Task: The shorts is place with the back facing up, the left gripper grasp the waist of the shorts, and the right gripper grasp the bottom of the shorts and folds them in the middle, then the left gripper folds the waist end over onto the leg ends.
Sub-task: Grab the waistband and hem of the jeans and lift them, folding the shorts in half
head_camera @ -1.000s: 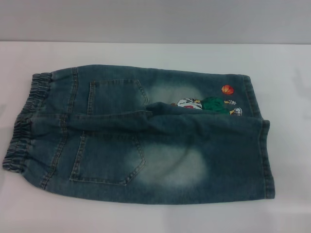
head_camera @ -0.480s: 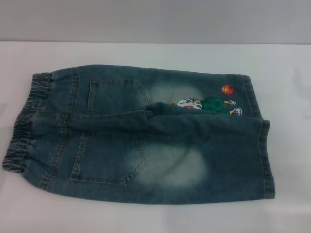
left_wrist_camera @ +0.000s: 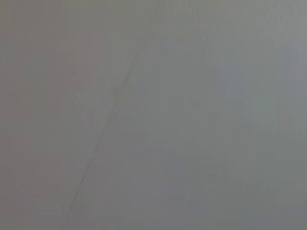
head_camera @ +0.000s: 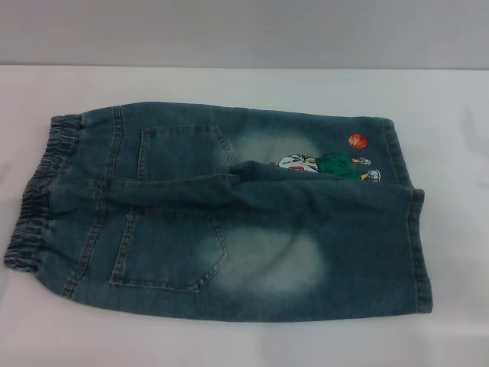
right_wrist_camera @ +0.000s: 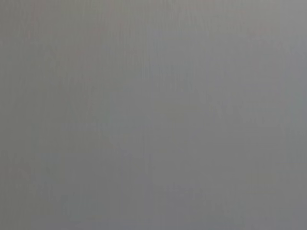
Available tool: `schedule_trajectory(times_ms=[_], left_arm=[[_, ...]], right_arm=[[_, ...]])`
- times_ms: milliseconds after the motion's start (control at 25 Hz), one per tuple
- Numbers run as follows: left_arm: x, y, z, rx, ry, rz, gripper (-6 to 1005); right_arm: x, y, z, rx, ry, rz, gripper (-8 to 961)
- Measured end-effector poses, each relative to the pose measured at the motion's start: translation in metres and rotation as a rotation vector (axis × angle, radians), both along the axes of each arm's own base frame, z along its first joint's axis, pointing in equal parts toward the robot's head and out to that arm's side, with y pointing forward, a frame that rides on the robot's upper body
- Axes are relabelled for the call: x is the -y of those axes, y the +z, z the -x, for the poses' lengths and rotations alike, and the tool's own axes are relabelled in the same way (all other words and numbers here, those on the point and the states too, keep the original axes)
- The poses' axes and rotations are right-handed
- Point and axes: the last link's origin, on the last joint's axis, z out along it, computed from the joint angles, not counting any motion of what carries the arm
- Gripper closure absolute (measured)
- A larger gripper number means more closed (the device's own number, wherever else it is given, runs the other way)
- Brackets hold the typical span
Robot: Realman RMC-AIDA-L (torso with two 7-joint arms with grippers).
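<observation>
I see the shorts (head_camera: 221, 218) lying flat on the white table (head_camera: 244, 84), back up, filling the middle of the head frame from left edge to lower right. At far left the waist (head_camera: 38, 195) runs as a puckered band from upper left down to the lower left corner of the garment. Moving right, two patch pockets (head_camera: 170, 248) sit one above the other, each trailed by a pale bleached patch. A ridge of bunched denim runs along the centre between the legs. Further right, a cartoon print (head_camera: 328, 164) with an orange basketball (head_camera: 357, 141) shows on the upper leg. At far right the leg ends (head_camera: 416, 252) close the garment with straight stitched hems.

Neither the left gripper nor the right gripper appears in any view, so I cannot tell how far either is open, but neither has hold of anything; both wrist cameras show only blank grey surface. Nothing touches the denim.

I judge the task to stand at its opening: the garment is laid out, unfolded, and the first fold is not yet begun. The next move calls for my left arm to reach the waist at the left and my right arm to reach the hems at the right, each taking one long edge to fold along the middle ridge.

No brand, label or readable writing shows; the print is too small for any lettering.
</observation>
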Motion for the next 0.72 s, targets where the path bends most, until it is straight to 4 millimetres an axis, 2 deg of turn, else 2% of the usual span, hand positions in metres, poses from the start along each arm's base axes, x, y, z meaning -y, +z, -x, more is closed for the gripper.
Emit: schedule_trajectory(times_ms=[720], left_arm=[[0.002, -0.0002, 0.0003, 0.03, -0.017, 0.023, 213]], right_arm=[[0.0032, -0.0009, 0.001, -0.017, 0.018, 0.005, 241]])
